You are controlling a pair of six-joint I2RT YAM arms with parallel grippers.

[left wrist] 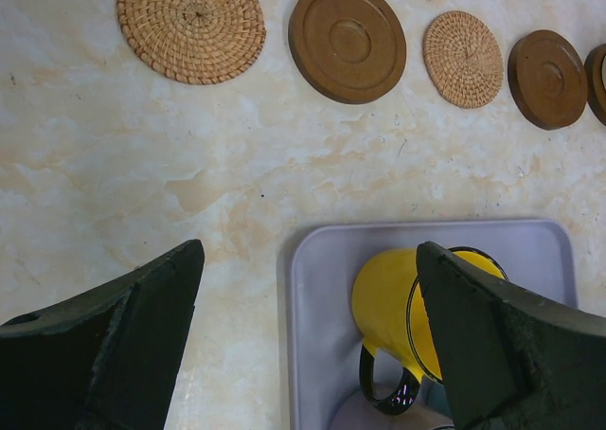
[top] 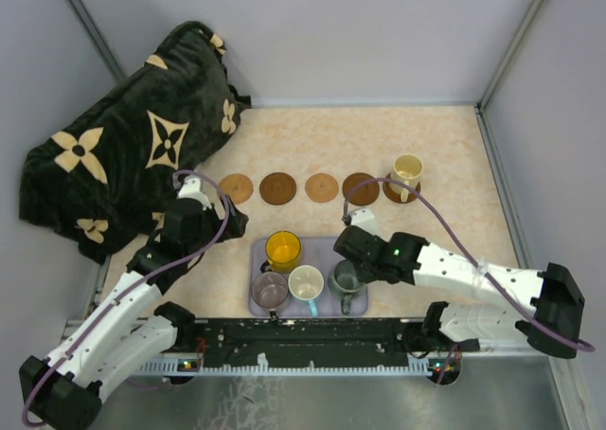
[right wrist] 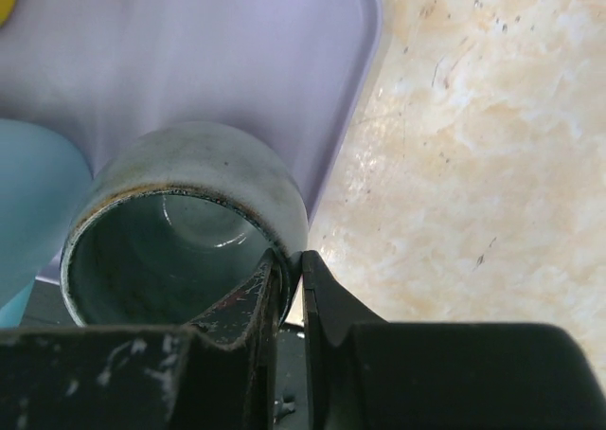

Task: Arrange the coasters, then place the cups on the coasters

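Five round coasters lie in a row across the table: (top: 236, 188), (top: 278, 188), (top: 322, 187), (top: 361, 188), and one under the cream cup (top: 407, 172) at the right end. The lavender tray (top: 322, 245) holds the yellow cup (top: 282, 250), mauve cup (top: 269, 288), white cup with blue handle (top: 306, 283) and grey-green cup (top: 346, 280). My right gripper (right wrist: 294, 259) is shut on the rim of the grey-green cup (right wrist: 189, 165), one finger inside, one outside. Left of the tray, my left gripper (left wrist: 308, 250) is open and holds nothing; the yellow cup (left wrist: 393, 297) lies beyond it.
A dark blanket with cream flower shapes (top: 123, 146) is heaped at the back left, close to the left arm. Grey walls close in the table at the back and on both sides. The tray (right wrist: 237, 51) sits near the front edge between the two arm bases.
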